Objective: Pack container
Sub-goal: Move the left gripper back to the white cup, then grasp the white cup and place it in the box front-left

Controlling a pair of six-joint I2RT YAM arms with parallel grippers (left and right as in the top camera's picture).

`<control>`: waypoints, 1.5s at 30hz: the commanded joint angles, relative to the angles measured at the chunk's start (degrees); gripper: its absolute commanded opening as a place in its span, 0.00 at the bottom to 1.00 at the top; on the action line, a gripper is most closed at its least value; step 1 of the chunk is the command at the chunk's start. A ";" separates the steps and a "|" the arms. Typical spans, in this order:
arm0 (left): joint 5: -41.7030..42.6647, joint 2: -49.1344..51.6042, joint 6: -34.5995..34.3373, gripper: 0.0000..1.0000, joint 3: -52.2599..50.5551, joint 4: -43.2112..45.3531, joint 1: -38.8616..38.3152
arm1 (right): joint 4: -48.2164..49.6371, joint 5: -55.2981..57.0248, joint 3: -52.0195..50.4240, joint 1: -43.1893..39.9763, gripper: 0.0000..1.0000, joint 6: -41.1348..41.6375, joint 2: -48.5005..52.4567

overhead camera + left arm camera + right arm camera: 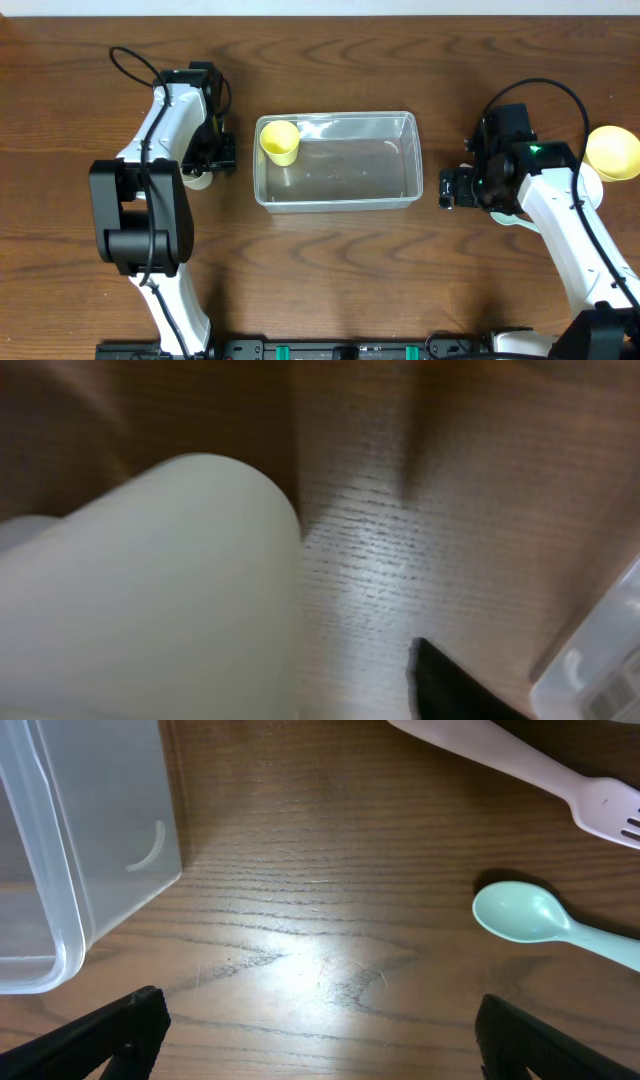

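Teal spoon [520, 912] lay near my wide-open, empty right gripper [320, 1032], so I judged it should centre over the handle before closing; container [340, 204] sat mid-table, and the left gripper [221, 151] was at least partly open, though I couldn't tell how far or whether it was moving

The container [336, 203] is a clear rectangular tub with rounded corners, upright and open. It sits at the middle of the table [330, 285], long sides parallel to the far edge.

Pale obj [150, 590] blurred, container [110, 810] & spoon [520, 912] cropped
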 commanded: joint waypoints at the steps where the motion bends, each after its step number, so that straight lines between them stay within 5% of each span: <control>1: -0.07 -1.42 -0.22 0.32 0.22 -0.35 0.26 | -0.11 0.00 0.90 0.59 0.99 -0.87 0.20; 6: -0.07 -2.62 -0.22 0.06 0.48 -0.48 0.20 | -0.11 0.00 0.90 0.59 0.99 -0.87 0.20; 16: 0.02 -13.25 -0.76 0.06 5.49 -7.56 -2.71 | -0.09 0.00 0.90 0.59 0.99 -0.87 0.20; 25: 3.13 -29.24 -0.81 0.06 6.40 -5.05 -18.05 | -0.02 0.00 0.90 0.59 0.99 -0.87 0.20; 31: 2.27 -26.80 -0.17 0.06 3.56 -3.74 -25.59 | -0.04 0.00 0.90 0.59 0.99 -0.87 0.20; 45: 2.27 -10.62 -0.15 0.06 -4.22 4.00 -26.16 | -0.07 0.00 0.90 0.59 0.99 -0.87 0.20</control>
